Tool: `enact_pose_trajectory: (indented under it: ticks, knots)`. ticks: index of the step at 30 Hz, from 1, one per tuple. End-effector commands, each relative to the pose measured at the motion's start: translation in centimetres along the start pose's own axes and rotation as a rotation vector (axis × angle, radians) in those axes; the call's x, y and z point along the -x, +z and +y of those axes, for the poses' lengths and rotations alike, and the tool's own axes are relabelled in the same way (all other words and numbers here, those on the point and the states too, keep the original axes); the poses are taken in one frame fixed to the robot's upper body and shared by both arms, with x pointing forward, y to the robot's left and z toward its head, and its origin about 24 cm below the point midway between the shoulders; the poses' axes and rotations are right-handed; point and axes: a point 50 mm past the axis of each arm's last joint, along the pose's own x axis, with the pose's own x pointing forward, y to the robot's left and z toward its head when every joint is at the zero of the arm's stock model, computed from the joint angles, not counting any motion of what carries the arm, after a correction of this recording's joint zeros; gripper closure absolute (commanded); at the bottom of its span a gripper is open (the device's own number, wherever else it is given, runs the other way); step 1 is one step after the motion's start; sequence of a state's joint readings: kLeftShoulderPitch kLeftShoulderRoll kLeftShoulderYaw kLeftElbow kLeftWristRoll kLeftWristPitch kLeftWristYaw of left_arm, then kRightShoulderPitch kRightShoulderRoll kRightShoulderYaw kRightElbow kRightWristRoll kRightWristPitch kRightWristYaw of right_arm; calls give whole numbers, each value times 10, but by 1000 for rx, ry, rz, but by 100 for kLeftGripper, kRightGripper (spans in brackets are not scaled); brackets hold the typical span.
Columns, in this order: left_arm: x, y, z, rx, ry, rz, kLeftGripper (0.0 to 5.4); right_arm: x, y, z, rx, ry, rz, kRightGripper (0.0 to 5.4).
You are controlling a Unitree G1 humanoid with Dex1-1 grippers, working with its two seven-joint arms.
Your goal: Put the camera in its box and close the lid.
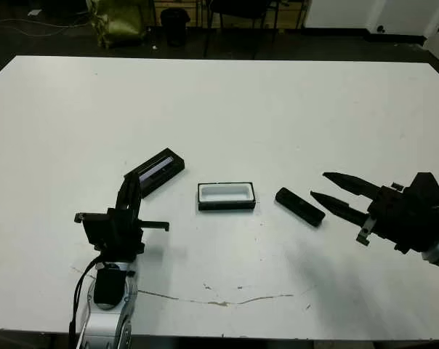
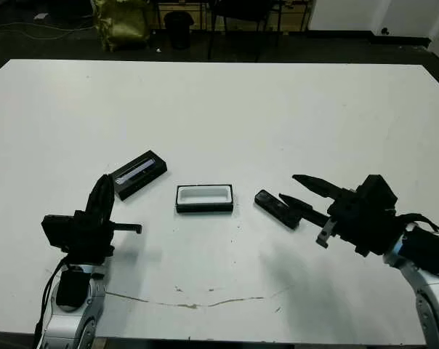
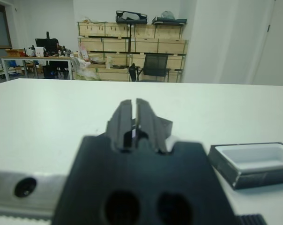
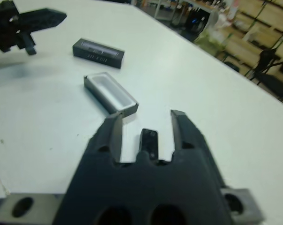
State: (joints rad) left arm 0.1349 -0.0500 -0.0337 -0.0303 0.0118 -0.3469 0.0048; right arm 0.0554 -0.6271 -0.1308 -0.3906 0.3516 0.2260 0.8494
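Right wrist view shows you the slim black camera (image 4: 149, 140) between the right gripper's (image 4: 146, 123) spread fingers; the left gripper (image 3: 133, 117) is clenched empty beside the white-lined box (image 1: 226, 195).

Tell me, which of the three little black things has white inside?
The box, in the middle of the row. Its open top shows a white lining. The lid on its left has a shiny strip, and the camera on its right is all black.

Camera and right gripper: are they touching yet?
Not yet. In the right wrist view the camera lies between the open fingers with white table showing on each side, and only the right eye view overlaps them.
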Motion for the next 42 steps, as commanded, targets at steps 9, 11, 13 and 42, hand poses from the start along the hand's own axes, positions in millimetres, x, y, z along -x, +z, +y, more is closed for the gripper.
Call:
enact_pose_trajectory:
  ticks: [9,11,13,42]
  knots:
    - [5,-5,1,-5,7,43,540,-3,-18,-16,-28,45,112,84]
    - [4,-5,1,-3,6,43,540,-4,-22,-17,-51,47,111,38]
    - [4,-6,2,5,4,38,540,-5,-25,-19,-63,45,120,2]
    - [5,-6,2,0,2,44,540,-22,-61,-12,-195,119,214,4]
